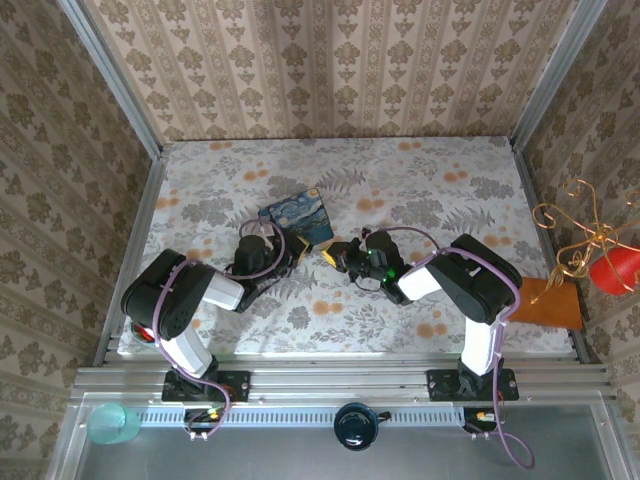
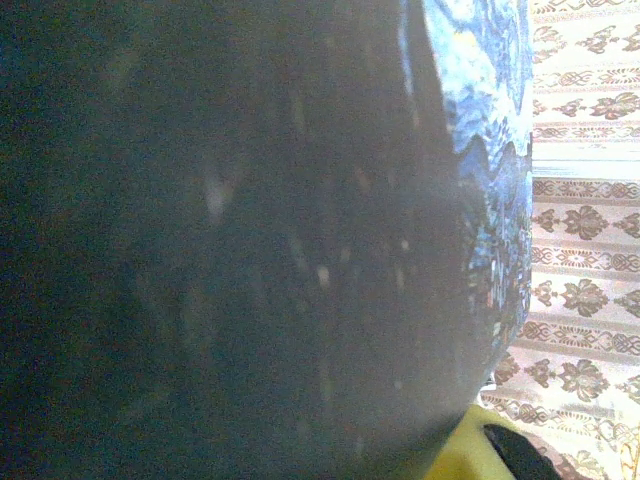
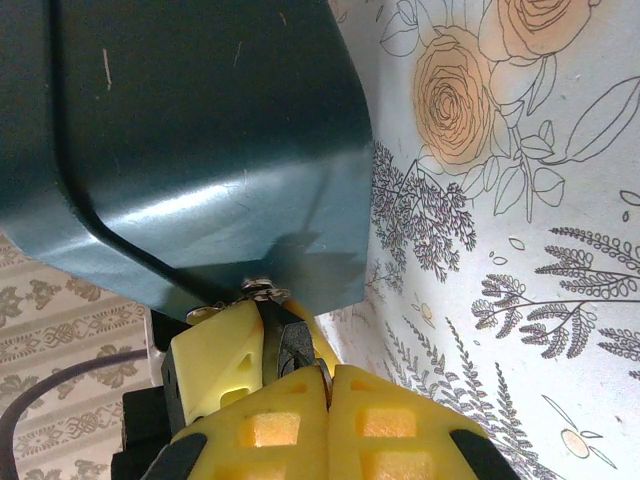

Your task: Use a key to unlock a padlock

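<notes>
- The padlock (image 3: 292, 350), as I read it, is the small dark lump with a silvery bit on top. It sits right at the tips of the right gripper (image 3: 326, 385), hard against the side of the blue tin (image 3: 200, 130), near the middle of the table (image 1: 450, 190).
- The key I cannot pick out; it is too small or hidden.
- The right gripper's yellow fingers are pressed together with no gap between them. Whether their tips pinch the dark lump or only touch it, I cannot tell.
- A second yellow finger just left of the lump likely belongs to the left gripper (image 1: 296, 252). How far that one is open I cannot tell, since its own camera is blurred by something dark close up.
- The step looks like bringing the key and the keyhole together. To do it well, one side should hold the lock firm with the keyhole facing the other arm. Line the key up before pushing, go in straight and slowly, and turn only once it is fully seated.
- The tin crowds the work, so moving clear of it would give room to twist.
- The gold wire stand (image 1: 580, 235) is well apart, at the right edge.
</notes>
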Robot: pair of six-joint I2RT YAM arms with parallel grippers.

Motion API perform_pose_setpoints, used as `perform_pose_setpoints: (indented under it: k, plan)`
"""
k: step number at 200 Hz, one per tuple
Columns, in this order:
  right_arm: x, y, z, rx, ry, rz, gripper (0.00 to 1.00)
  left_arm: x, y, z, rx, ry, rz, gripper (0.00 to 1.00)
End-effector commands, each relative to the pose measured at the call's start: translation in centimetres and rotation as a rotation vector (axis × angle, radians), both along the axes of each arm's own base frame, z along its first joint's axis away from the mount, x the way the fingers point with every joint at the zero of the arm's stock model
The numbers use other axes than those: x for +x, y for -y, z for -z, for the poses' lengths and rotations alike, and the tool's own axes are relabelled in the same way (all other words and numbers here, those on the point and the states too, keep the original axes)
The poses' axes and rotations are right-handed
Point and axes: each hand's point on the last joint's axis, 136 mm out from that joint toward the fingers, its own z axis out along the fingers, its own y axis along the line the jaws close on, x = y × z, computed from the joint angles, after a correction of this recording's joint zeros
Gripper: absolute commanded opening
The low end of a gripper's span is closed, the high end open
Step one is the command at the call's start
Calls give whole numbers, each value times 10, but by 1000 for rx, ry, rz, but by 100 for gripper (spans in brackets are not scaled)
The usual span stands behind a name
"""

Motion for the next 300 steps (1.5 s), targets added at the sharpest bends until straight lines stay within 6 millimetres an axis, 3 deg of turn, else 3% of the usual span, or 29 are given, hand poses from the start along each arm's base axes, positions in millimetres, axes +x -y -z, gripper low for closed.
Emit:
perform_pose_setpoints:
  k: [1,128,222,257,300]
  plan:
    - [5,-9,-9,42,16,3,0,-3,8,-30,-89,50,29,10]
    - [6,-22,-11,70,0,-11,0,-8,12,-29,-94,42,36,10]
    - [2,-43,-20,111,-19,-54,0,-8,19,-35,-100,53,49,9]
    - [0,-58,-37,179,-12,-83,0,-10,20,-34,-91,46,56,9]
    - [0,-60,-43,177,-3,-85,0,-10,20,-33,-89,45,58,9]
